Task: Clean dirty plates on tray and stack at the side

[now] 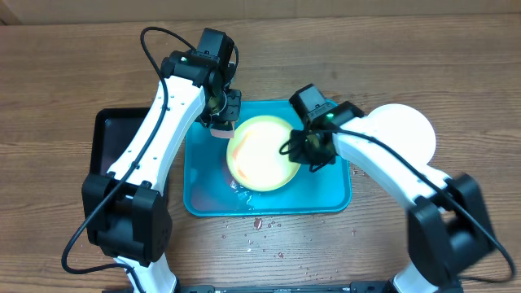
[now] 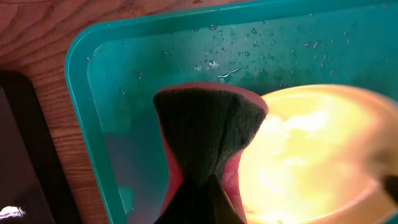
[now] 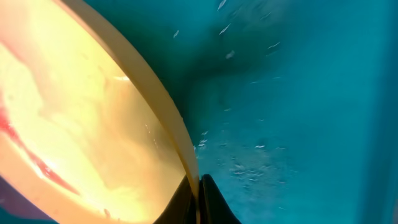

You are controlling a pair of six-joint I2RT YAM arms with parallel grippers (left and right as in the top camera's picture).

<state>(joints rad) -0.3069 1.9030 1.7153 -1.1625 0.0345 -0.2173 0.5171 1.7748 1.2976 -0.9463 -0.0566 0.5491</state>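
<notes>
A yellow-green plate (image 1: 260, 155) stands tilted over the turquoise tray (image 1: 326, 191). My right gripper (image 1: 303, 153) is shut on its right rim. In the right wrist view the fingers (image 3: 199, 199) pinch that rim, and the plate's face (image 3: 81, 124) carries red smears. My left gripper (image 1: 221, 122) is shut on a pink sponge (image 1: 221, 129) with a dark scouring face, at the plate's upper left edge. In the left wrist view the sponge (image 2: 208, 134) sits beside the plate (image 2: 311, 155) above the wet tray (image 2: 124, 93). A pinkish-white plate (image 1: 403, 130) lies on the table right of the tray.
A black tray (image 1: 114, 138) lies left of the turquoise one, under my left arm. Drops and crumbs (image 1: 260, 224) dot the wooden table in front of the tray. A sliver of something pale (image 1: 231, 177) shows under the held plate's left edge.
</notes>
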